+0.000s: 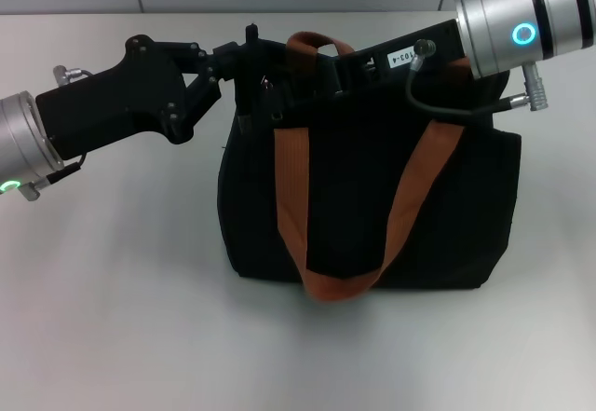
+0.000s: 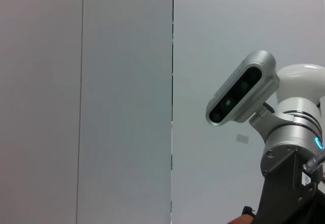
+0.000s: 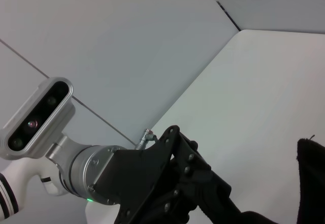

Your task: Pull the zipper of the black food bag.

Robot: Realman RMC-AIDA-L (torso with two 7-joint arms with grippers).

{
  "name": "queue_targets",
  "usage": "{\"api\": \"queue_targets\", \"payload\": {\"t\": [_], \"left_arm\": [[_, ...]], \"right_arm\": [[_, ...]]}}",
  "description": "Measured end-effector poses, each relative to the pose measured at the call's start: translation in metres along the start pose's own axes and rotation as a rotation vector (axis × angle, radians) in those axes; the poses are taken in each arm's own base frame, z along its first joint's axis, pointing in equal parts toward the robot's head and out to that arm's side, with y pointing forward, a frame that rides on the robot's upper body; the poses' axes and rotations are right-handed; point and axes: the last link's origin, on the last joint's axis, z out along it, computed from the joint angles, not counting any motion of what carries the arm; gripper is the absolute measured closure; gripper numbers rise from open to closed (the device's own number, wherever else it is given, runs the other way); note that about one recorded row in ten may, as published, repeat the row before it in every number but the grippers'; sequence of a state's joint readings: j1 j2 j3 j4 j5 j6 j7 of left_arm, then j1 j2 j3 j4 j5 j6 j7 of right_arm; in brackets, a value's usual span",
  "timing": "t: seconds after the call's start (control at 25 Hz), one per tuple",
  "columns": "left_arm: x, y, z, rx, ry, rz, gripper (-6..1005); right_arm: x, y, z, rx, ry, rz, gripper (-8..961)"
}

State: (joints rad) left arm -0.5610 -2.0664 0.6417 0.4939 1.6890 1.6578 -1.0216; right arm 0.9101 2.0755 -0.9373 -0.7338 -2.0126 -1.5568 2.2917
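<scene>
The bag (image 1: 368, 197) stands upright on the white surface (image 1: 112, 318), front face toward the robot, its two orange-brown straps (image 1: 298, 197) draped down the front. Standing that way, it presents the top edge, where the zip line runs, to both arms.

The left pincer (image 1: 244, 66) reaches in from the left to the bag's upper left corner, fingers lying over the top edge. A small silver bit there, just right of the fingertips, is probably the zipper (image 1: 267, 85), though it is too small to be sure. The left pincer is closed, but with black fingers against black fabric, whether it is on the tab or merely beside it cannot be told.

The right arm (image 1: 521, 20) lies across the bag's top right, its pincer near the zip line, likely to draw the tab. Its pincer is lost behind the straps and fabric, and its opening cannot be told.

Judging by this, the pull itself is about to start or barely begun.
</scene>
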Motion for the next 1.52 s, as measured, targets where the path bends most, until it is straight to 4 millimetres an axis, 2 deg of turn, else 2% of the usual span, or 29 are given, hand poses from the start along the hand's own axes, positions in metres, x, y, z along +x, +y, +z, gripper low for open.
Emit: {"api": "queue_targets", "payload": {"t": [0.52, 0.72, 1.04, 1.52], "left_arm": [[-0.001, 0.002, -0.001, -0.002, 0.003, -0.005, 977], [-0.001, 0.002, -0.002, -0.001, 0.003, -0.005, 977], [0.000, 0.001, -0.005, 0.015, 0.013, -0.006, 977], [0.000, -0.003, -0.016, 0.068, 0.029, -0.011, 976]], "right_arm": [[0.000, 0.000, 0.002, 0.000, -0.010, -0.003, 868], [-0.001, 0.000, 0.002, 0.002, -0.011, -0.007, 955], [0.000, -0.001, -0.001, 0.012, -0.015, -0.009, 955], [0.010, -0.008, -0.020, 0.072, -0.039, 0.022, 955]]}}
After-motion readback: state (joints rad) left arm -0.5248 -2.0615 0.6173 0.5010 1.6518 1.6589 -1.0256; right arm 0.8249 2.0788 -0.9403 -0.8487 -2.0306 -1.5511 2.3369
